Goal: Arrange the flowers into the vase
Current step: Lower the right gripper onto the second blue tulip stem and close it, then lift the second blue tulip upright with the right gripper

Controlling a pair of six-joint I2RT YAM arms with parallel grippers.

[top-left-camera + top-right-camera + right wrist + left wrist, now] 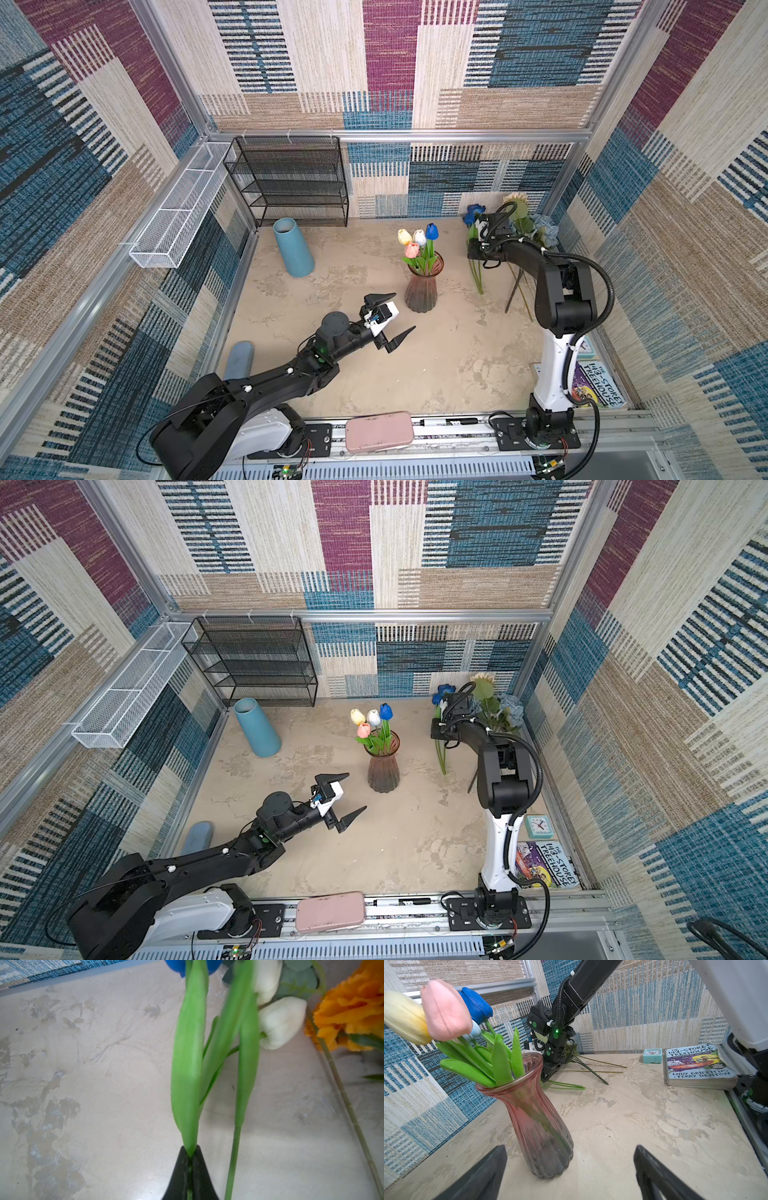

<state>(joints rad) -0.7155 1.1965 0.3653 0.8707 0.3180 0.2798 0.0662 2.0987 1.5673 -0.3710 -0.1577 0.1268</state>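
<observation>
- In both top views my left gripper (pixel 404 311) hovers with its jaws spread wide, grasping nothing. The ribbed pink glass vase (pixel 422 286) stands just ahead of it and carries four tulips (pixel 417 241): cream, white, pink and blue. My right arm (pixel 540 266) reaches down among the loose flowers (pixel 519 224), well beyond the vase. A tall blue tapered vase (pixel 292 247) stands far off to my left gripper's left.
- Left wrist: the pink vase sits just past my spread fingertips (pixel 483 1174), with green leaves and stems crowding its mouth.
- Right wrist: my right gripper (pixel 190 1153) is pinched tight on a green tulip stem (pixel 187 1084) at the base of its leaf. Two white tulips (pixel 280 1022) and an orange pompom bloom (pixel 353 1012) lie beyond my fingertips on the mottled beige tabletop (pixel 83 1064).
</observation>
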